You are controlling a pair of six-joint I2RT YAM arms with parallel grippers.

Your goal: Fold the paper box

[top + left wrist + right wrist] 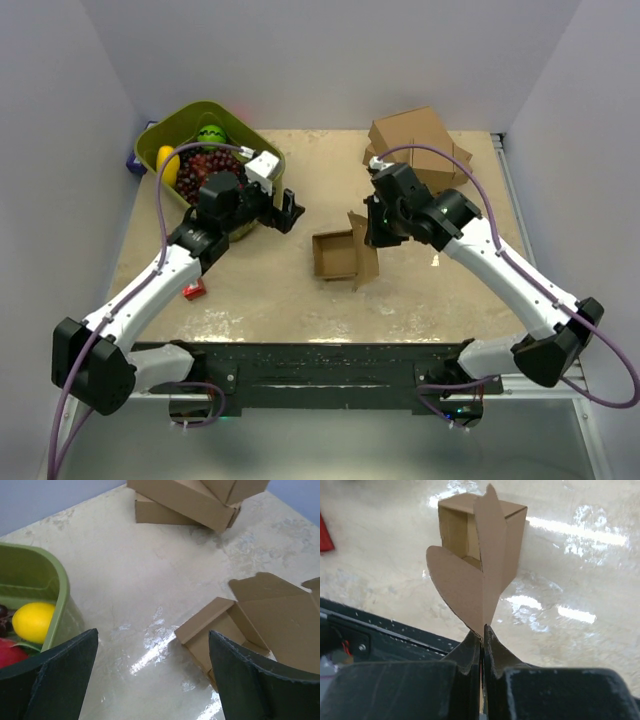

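The paper box [335, 258] is a small brown kraft piece with raised walls and an open lid flap, held up above mid-table. My right gripper [366, 230] is at its right side. In the right wrist view the gripper [481, 634] is shut on the edge of the lid flap [487, 570], which stands on edge in front of the box body [455, 527]. My left gripper [293, 212] hovers left of the box and stands open. In the left wrist view its fingers [260, 680] are wide apart with only bare table between them, and the paper box [235, 625] is just beyond the right finger.
A green basket [250, 135] of fruit sits back left, a lemon [32, 621] near its rim [60, 587]. Larger brown cartons [415, 140] are piled at the back right [190, 500]. A small red object [193, 291] lies by the left arm. A black rail [330, 365] runs along the near edge.
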